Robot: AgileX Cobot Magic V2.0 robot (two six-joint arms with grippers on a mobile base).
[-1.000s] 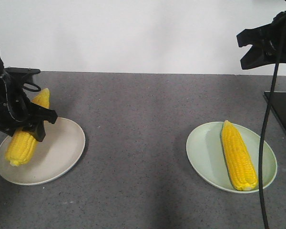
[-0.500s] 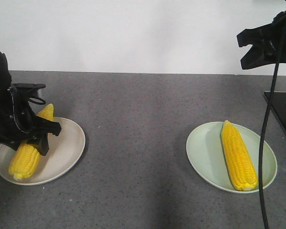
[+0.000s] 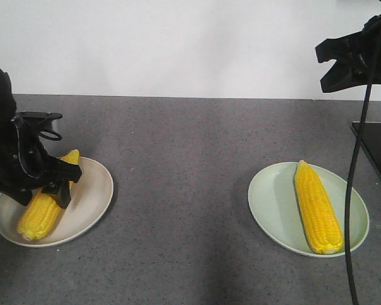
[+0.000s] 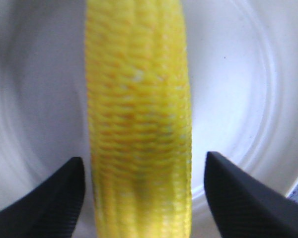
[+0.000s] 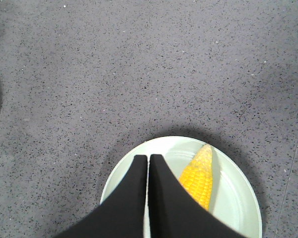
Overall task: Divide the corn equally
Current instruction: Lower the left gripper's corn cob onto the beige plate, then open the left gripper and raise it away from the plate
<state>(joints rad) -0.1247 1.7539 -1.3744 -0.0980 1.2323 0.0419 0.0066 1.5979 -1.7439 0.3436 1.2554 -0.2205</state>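
Note:
One corn cob (image 3: 46, 206) lies on the beige plate (image 3: 92, 190) at the left. My left gripper (image 3: 47, 184) hangs low over it and is open. In the left wrist view the cob (image 4: 139, 114) runs between the two black fingertips (image 4: 64, 193) with a gap on each side, over the white-looking plate (image 4: 238, 74). A second corn cob (image 3: 317, 206) lies on the pale green plate (image 3: 273, 203) at the right. My right gripper (image 3: 325, 67) is held high above that plate, shut and empty; its wrist view shows the closed gripper (image 5: 148, 157) over the plate (image 5: 238, 198) and the cob's tip (image 5: 198, 178).
Both plates rest on a dark grey speckled tabletop (image 3: 184, 178) with a white wall behind. A black flat object (image 3: 376, 152) sits at the table's right edge. A black cable (image 3: 354, 171) hangs down from the right arm in front of the green plate.
The left gripper has come down and a little to the right with the cob. The cob now lies flat on the beige plate. The right arm has not moved.

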